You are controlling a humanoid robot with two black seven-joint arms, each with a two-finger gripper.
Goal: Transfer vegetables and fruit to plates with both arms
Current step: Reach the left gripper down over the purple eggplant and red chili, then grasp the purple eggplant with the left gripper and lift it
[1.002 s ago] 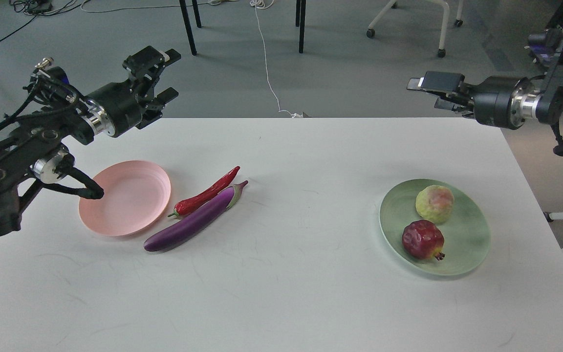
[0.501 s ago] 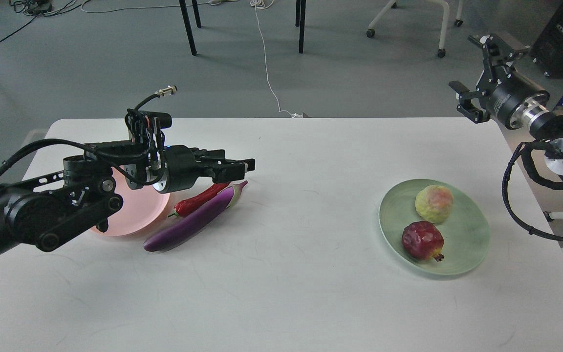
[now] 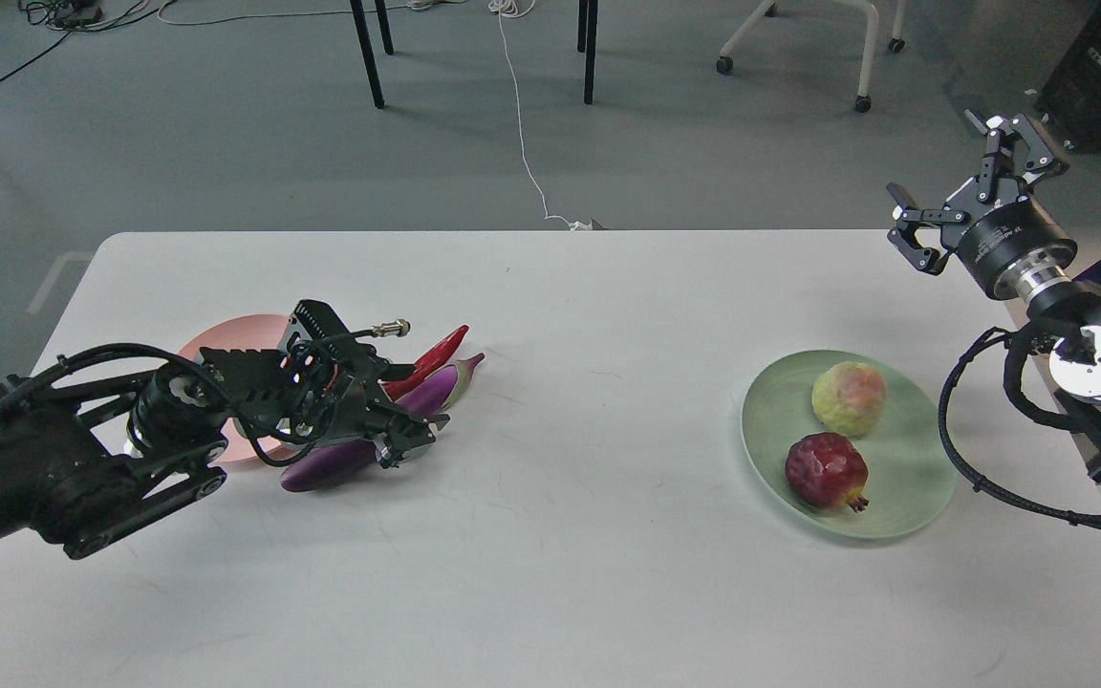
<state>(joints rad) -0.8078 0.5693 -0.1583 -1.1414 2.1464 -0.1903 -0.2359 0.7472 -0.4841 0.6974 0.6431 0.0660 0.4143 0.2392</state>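
Now | left gripper at eggplant, jaws' state unclear | right gripper jaws spread

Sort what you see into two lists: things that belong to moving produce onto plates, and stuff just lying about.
Job: eggplant, chili pepper, pink plate, green plate, pomegranate, yellow-green fruit, left gripper, right gripper.
Lying about: white cable, chair legs, wheeled chair base.
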